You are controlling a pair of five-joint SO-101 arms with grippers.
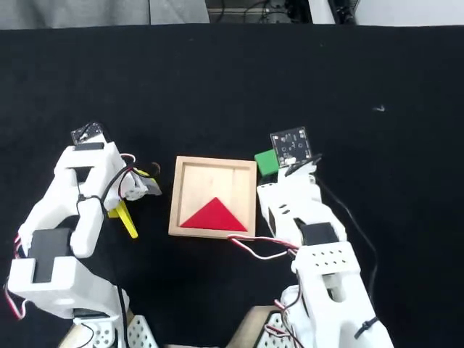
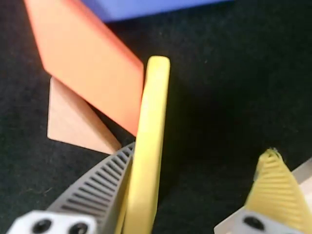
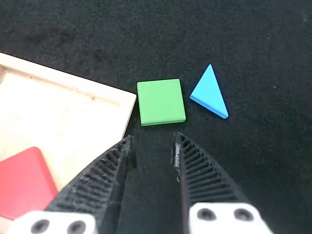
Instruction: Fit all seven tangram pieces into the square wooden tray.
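The square wooden tray (image 1: 177, 197) lies between the arms and holds a red triangle (image 1: 214, 216). In the left wrist view my left gripper (image 2: 200, 151) is open. A yellow piece (image 2: 148, 146) stands on edge against its grey finger (image 2: 100, 185), well apart from the yellow-tipped finger (image 2: 273, 187). Just beyond lie an orange parallelogram (image 2: 83, 63), a tan wooden triangle (image 2: 73, 124) and a blue piece (image 2: 146, 7). My right gripper (image 3: 152, 140) is open and empty, close to a green square (image 3: 161, 101). A light blue triangle (image 3: 209, 93) lies beside the square, and the tray corner (image 3: 127, 102) is on the square's other side.
From above, the yellow piece (image 1: 127, 219) pokes out beside the left arm (image 1: 80, 196), and the green square (image 1: 265, 161) sits off the tray's far right corner by the right arm (image 1: 297, 210). Black cloth covers the table, with open room at the back and right.
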